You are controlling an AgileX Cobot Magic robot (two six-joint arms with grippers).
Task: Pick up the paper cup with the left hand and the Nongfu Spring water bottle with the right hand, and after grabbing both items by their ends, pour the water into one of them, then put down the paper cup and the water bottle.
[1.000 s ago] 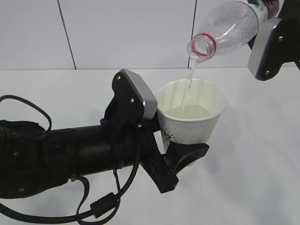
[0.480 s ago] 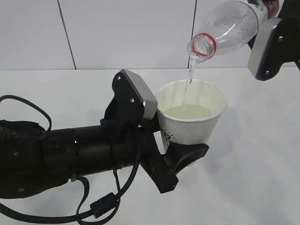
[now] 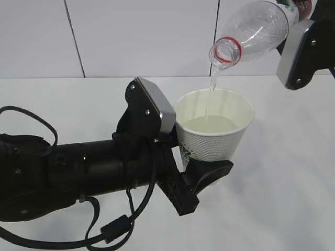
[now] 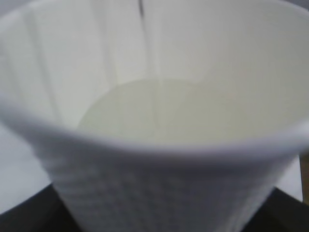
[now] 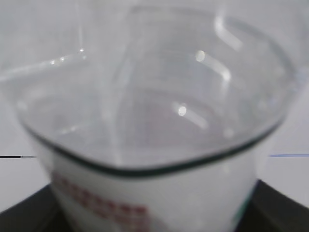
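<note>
My left gripper (image 3: 207, 168) is shut on the lower wall of the white dimpled paper cup (image 3: 214, 140), holding it upright above the table. The Nongfu Spring water bottle (image 3: 256, 29) is tipped mouth-down over the cup, and my right gripper (image 3: 302, 23) is shut on its labelled end. A thin stream of water (image 3: 211, 88) runs from the red-ringed neck into the cup, which holds a pool of water (image 3: 209, 125). The left wrist view shows the cup (image 4: 159, 193) filling the picture, dark fingers (image 4: 26, 216) at the corners. The right wrist view shows the bottle (image 5: 154, 106) between black fingers (image 5: 282, 205).
The white table (image 3: 293, 188) stretches under both arms. A pale panelled wall (image 3: 131, 36) stands behind it. My left arm (image 3: 68, 178) with its loose cables lies across the lower left of the exterior view. The grey plate (image 3: 294, 52) of the right arm hangs at the upper right.
Water keeps running from the bottle into the cup. Neither arm nor the cup has visibly moved.
</note>
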